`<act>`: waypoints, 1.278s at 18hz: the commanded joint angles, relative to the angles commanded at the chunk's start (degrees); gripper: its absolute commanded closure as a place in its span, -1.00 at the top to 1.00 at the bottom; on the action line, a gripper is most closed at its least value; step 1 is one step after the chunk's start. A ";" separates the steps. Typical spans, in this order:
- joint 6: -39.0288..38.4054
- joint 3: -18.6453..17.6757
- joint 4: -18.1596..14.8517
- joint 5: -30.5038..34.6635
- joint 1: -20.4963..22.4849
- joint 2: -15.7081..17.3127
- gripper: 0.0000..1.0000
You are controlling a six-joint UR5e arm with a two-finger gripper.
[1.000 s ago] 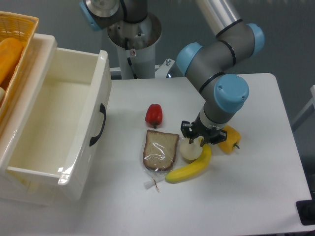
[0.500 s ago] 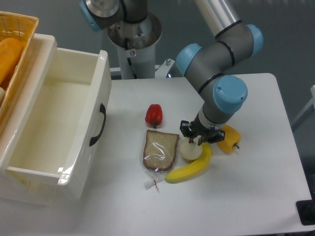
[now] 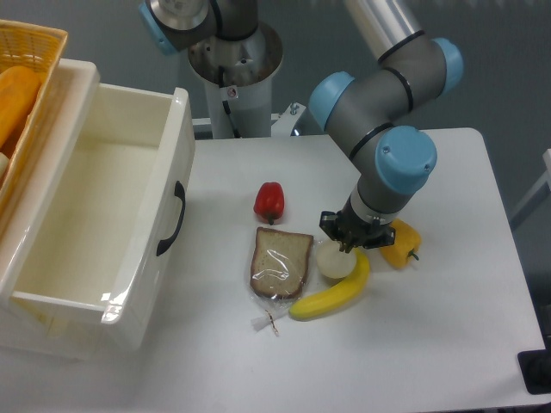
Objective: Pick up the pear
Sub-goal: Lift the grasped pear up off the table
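While the arm bends down from the upper right, its gripper (image 3: pixel 347 244) points straight down at the pear (image 3: pixel 333 261), touching its upper right side. Since a second ago the gripper has shifted slightly right. The pear lies just left of the banana's (image 3: pixel 334 291) upper end, right of the bread (image 3: pixel 281 262). The fingers are closing on the pear.

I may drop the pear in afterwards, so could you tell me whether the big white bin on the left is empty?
Empty as far as visible: the white bin shows only bare floor and walls.
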 joint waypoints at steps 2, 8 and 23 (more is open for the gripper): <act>0.09 0.62 -0.09 0.26 0.18 0.17 -1.00; 6.57 4.57 -0.26 3.59 1.14 0.53 -1.00; 20.65 11.08 -4.83 7.56 2.72 0.09 -1.00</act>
